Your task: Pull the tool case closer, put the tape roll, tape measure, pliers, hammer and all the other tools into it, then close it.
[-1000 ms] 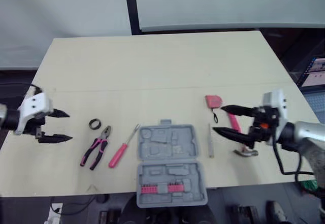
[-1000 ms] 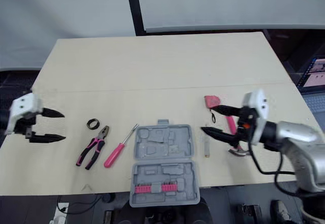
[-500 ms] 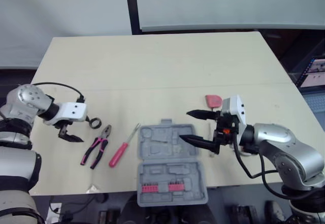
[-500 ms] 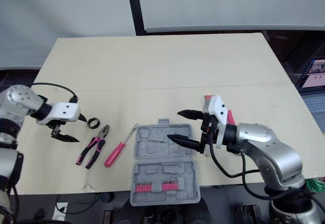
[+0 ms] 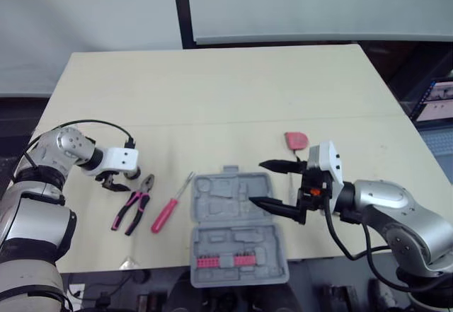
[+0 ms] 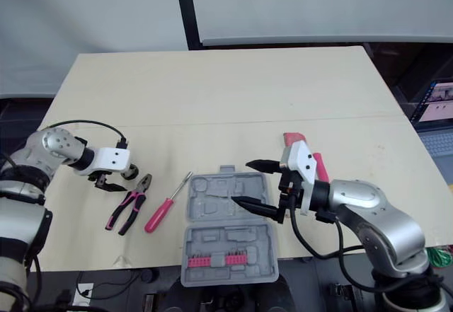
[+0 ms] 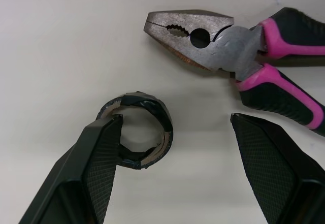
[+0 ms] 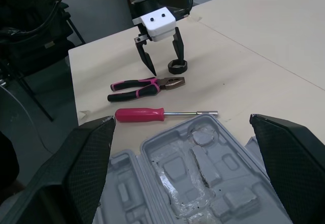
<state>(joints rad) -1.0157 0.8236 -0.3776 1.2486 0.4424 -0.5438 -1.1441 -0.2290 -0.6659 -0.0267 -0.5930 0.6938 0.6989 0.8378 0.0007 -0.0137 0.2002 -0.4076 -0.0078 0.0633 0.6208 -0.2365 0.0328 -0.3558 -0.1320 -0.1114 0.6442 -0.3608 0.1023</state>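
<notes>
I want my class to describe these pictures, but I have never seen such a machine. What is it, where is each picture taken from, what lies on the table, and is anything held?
It is a humanoid robot with two arms, each ending in two black fingers. Two pictures come from cameras in its head, looking down over the pale table. The other two come from cameras on its wrists, looking along the fingers. On the table lie an open grey plastic tool case, a pink-handled screwdriver, pink-and-black pliers, a small black tape roll and a pink tape measure. The left fingers are open, one of them at the tape roll. The right fingers hang open over the case. Nothing is held.
</notes>
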